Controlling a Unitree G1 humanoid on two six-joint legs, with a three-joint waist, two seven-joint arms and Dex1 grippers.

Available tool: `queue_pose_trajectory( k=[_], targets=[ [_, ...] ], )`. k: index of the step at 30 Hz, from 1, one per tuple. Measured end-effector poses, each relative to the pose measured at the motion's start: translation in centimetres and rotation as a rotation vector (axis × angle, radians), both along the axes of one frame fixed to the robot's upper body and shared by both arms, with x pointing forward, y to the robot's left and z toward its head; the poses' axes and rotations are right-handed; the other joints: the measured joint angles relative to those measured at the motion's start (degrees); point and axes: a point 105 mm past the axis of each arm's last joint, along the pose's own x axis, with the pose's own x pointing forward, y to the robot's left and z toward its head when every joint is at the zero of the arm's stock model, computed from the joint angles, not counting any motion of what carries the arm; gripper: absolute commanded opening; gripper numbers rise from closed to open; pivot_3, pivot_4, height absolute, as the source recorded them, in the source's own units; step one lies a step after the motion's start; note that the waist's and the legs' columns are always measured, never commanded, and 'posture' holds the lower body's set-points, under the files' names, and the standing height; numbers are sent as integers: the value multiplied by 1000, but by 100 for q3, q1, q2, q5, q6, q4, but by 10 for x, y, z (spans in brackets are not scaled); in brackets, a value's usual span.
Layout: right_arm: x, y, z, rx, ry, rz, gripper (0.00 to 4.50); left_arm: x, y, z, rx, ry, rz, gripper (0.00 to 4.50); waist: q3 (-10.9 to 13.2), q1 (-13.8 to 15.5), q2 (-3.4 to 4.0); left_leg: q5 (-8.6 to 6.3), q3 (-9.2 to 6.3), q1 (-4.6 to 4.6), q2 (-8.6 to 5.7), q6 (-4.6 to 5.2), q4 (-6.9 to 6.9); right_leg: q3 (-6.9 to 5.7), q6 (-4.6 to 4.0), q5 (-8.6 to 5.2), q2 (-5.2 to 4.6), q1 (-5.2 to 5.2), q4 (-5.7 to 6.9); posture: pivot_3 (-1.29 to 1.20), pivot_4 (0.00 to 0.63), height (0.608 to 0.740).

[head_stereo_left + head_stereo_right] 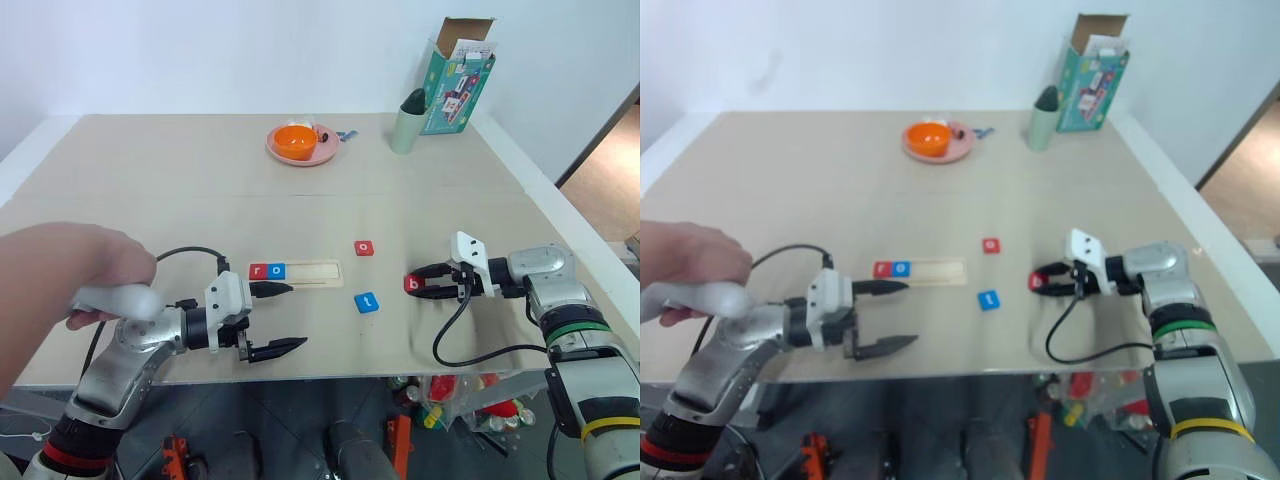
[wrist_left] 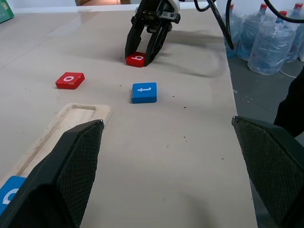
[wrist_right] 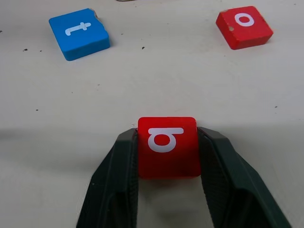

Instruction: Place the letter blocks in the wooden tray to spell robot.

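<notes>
- My right gripper (image 3: 167, 156) clasps the red b block (image 3: 167, 145), one black finger (image 3: 116, 175) pressed to each side, with the block low against the table (image 1: 200, 170), right of centre.
- My left gripper (image 1: 282, 319) hovers with jaws spread wide and nothing between them, just near of the tray's left end.
- The tray (image 1: 312, 272) lies flat mid-table, lengthwise left to right.
- A red r block (image 1: 259, 271) and a blue o block (image 1: 277, 271) sit side by side at the tray's left end; the rest of the groove is bare.
- A red o block (image 1: 364, 248) lies on the table right of the tray, slightly farther away.
- A blue t block (image 1: 367, 302) lies nearer, between the tray and the b block.
- A person's hand (image 1: 70, 270) holds a white object over my left arm.
- At the far side stand a pink plate (image 1: 300, 155) holding an orange bowl (image 1: 295, 140), a green cup (image 1: 407, 125) and an open box (image 1: 456, 75).
</notes>
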Motion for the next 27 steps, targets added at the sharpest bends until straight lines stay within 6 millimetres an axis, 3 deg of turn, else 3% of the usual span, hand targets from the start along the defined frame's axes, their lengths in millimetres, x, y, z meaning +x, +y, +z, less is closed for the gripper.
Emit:
queue_pose_trajectory(
  k=[3,6,12,18,27],
  targets=[
    [1,4,2,16,10,-5,1199,0,1,0,4,0,1,4500,0,-1,1,0,0,0,0,0,-1,1,0,0,1,-1,0,0,150,740],
    [5,22,13,59,13,23,1199,1,2,1,4,-3,11,4500,6,-28,9,0,3,-1,3,0,-10,5,0,0,4,-9,3,0,150,740],
    [4,97,49,181,-21,126,1199,20,29,3,-33,10,158,4500,7,-49,12,-1,-15,-1,17,-1,-33,-20,-11,-6,16,-19,12,0,150,740],
    [3,158,40,176,-20,173,1199,30,47,2,-58,38,252,4500,7,-42,12,-5,-15,-24,15,-8,-35,-28,-9,-15,11,-37,10,0,150,740],
    [19,189,35,102,-53,187,1199,29,63,-3,-76,60,325,4500,7,-20,12,-5,-15,-92,17,-8,-29,-36,14,4,10,-102,13,0,150,740]
  ],
)
